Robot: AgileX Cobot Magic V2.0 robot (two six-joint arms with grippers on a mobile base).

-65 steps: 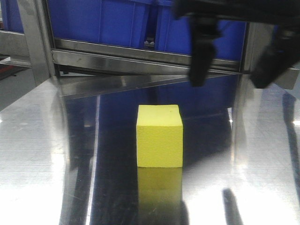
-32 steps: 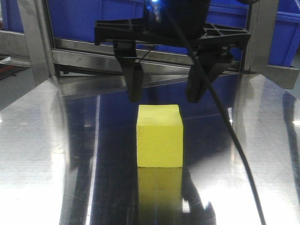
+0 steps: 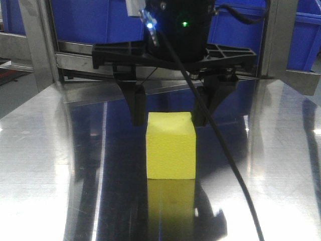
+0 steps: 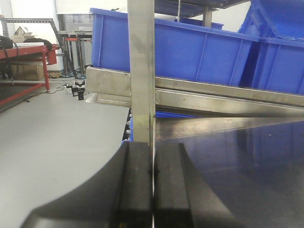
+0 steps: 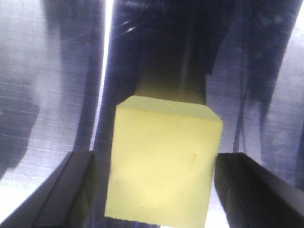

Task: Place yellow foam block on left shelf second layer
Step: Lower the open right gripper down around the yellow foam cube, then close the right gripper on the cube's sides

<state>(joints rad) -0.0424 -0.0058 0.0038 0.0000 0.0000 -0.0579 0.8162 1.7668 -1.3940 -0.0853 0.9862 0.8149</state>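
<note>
The yellow foam block (image 3: 170, 145) stands on the shiny steel surface (image 3: 45, 165), mirrored beneath itself. My right gripper (image 3: 169, 119) is open and hangs over the block's far side, one black finger (image 3: 139, 108) at each upper corner, with small gaps to the foam. In the right wrist view the block (image 5: 164, 166) sits between the spread jaws of the gripper (image 5: 161, 190), touching neither. My left gripper (image 4: 153, 185) is shut and empty, pointing at a steel upright (image 4: 141, 71). The shelf's second layer cannot be made out.
Blue plastic bins (image 3: 100, 20) sit on a steel frame rail (image 3: 150, 57) behind the block, with uprights at left (image 3: 35, 40) and right (image 3: 278, 40). A black cable (image 3: 220, 145) trails down from the right arm. Bins (image 4: 190, 47) and a red rack (image 4: 28, 52) show in the left wrist view.
The right gripper moved in from the upper right, centred over the block and lowered until its open fingers flank the block's top. The block has not moved.
</note>
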